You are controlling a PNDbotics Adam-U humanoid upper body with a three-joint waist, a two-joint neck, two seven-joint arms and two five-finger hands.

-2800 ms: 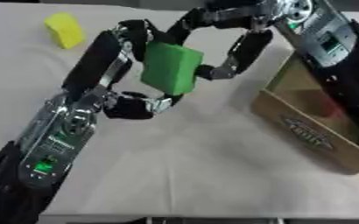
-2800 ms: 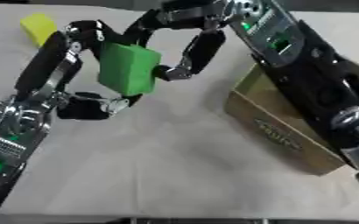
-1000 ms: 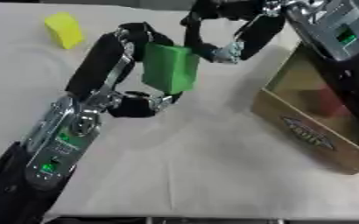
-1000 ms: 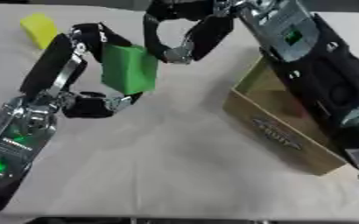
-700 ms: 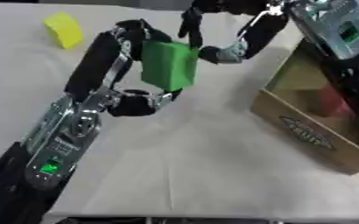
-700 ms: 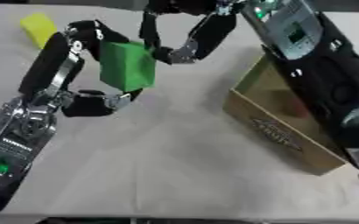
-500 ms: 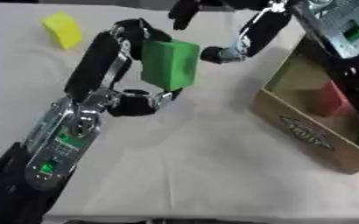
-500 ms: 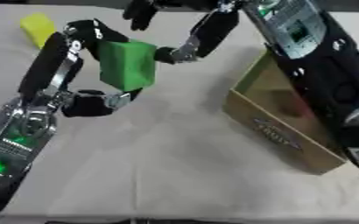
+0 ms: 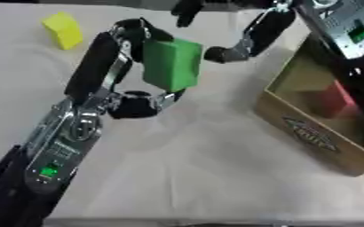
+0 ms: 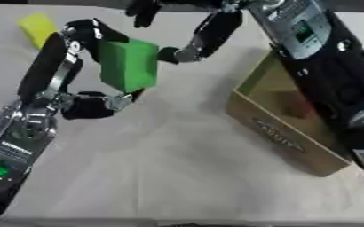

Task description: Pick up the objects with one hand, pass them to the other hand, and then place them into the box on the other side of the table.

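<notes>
We see the left hand (image 9: 135,95) gripping the green block (image 9: 172,64) at upper centre; the right hand (image 9: 239,31) is spread open just beside it, the cardboard box (image 9: 309,133) at right.

Robot test bench or lab tabletop, not home. Evidence: plain white cloth-covered table (image 9: 216,177) under both arms, surface bare apart from props. Props are simple coloured training blocks: green block (image 9: 172,64) in left hand (image 9: 135,95), yellow block (image 9: 62,29) beyond left hand, toward far left corner. Open brown box (image 9: 309,133) with printed label below and right of right hand (image 9: 231,46), red block (image 9: 337,99) inside. Dark strip past far table edge; room beyond not visible.
</notes>
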